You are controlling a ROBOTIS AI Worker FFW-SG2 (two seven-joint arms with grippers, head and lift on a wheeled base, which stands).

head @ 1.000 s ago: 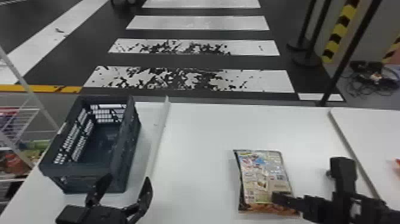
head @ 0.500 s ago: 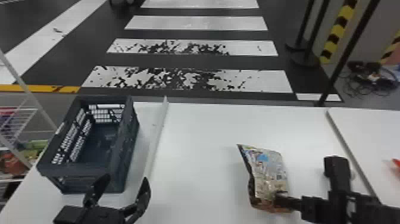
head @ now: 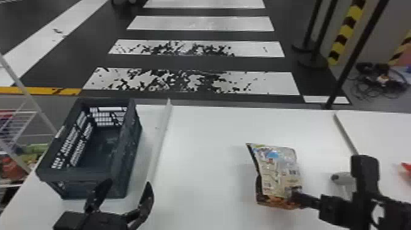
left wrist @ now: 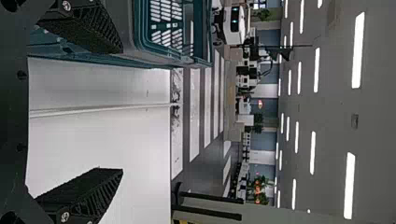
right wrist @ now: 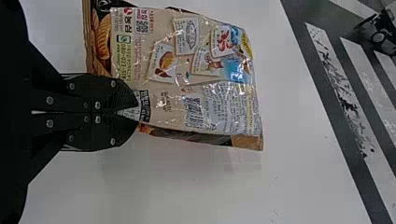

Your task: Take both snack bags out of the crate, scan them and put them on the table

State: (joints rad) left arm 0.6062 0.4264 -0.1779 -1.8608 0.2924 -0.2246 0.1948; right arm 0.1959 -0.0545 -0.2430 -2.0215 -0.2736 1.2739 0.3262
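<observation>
On the right half of the white table (head: 208,159), my right gripper (head: 296,197) holds a snack bag (head: 278,171) by its near right corner. The right wrist view has that gripper (right wrist: 135,112) shut on the edge of the bag (right wrist: 187,70), whose printed back with a barcode faces the camera. My left gripper (head: 122,195) stands open just in front of the dark blue crate (head: 122,180), nothing between its fingers; in the left wrist view, the gripper's (left wrist: 122,112) fingers are wide apart beside the crate (left wrist: 140,28). No bag is visible inside the crate.
A pale raised strip (head: 160,140) runs along the table right of the crate. A small grey-white device (head: 344,178) stands behind the right arm. Wire shelves with goods (head: 15,131) are at the left edge, and a black post (head: 354,55) rises beyond the table.
The bag in my right gripper first tipped and narrowed in view, then turned its printed face back toward the head camera. The left arm has stayed almost still.
</observation>
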